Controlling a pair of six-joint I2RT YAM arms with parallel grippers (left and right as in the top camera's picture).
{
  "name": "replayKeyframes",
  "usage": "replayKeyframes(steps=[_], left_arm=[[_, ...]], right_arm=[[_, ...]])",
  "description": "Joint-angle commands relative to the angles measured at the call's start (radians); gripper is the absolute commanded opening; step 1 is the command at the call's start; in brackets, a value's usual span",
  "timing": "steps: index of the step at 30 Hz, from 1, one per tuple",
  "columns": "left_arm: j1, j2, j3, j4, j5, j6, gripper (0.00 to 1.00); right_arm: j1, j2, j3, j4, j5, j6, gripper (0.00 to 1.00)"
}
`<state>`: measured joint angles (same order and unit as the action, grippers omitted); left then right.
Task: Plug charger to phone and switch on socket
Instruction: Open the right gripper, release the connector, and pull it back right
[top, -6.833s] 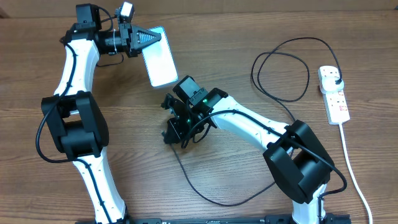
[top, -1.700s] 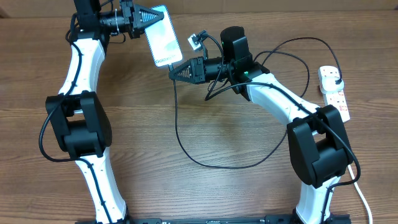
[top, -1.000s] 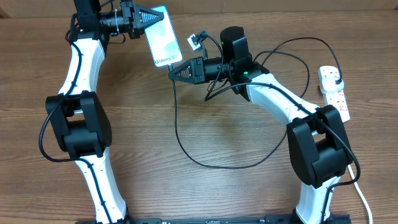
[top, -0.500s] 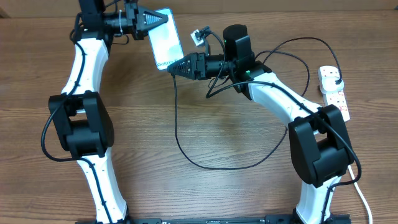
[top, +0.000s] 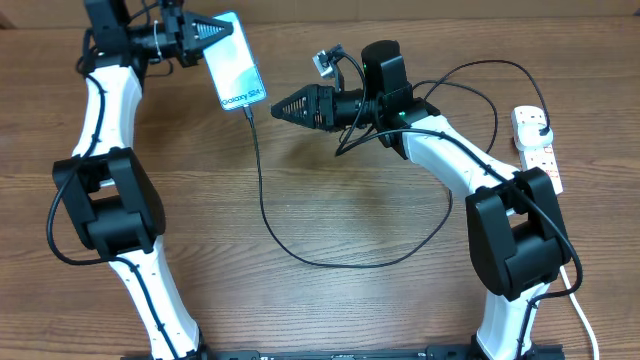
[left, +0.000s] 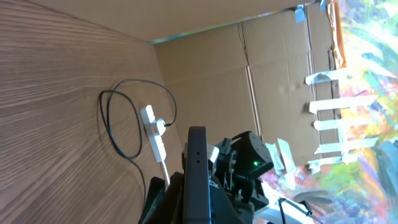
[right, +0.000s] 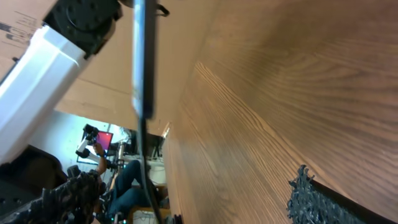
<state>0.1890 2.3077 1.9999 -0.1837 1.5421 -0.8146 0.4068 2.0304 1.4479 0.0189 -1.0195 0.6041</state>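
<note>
Phone axis: the phone (top: 232, 62) slants from far-left to near-right, screen up, its text end toward the right gripper (top: 277, 108).
Phone grip: the left gripper (top: 205, 27) is clamped on its far end.
Charger: the charger (top: 262, 200) tip meets the text end, and the cable loops across the table.
Right jaws: seemingly apart and empty, beside the tip without touching it.

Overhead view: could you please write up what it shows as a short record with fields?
phone: gripped at its upper end in the left gripper, jaws shut on it; screen lit
charger: small tip in the phone's lower end; cable drops to the table and loops round toward the socket
right gripper: jaws open, holding nothing, beside the phone but apart from it
socket: at the table's right edge, white plug seated in it
switch position: too small to tell
</note>
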Motion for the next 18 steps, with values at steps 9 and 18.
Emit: replayKeyframes(steps=[9,18], left_arm=[[-0.026,-0.024,0.011,-0.003,0.038,0.079,0.04],[-0.086,-0.024,0.011,-0.116,0.003,0.2,0.04]], right_arm=[[-0.133,-0.009,0.019,-0.281,0.034,-0.266,1.0],[-0.292,-0.009,0.018,-0.485,0.036,-0.348,1.0]])
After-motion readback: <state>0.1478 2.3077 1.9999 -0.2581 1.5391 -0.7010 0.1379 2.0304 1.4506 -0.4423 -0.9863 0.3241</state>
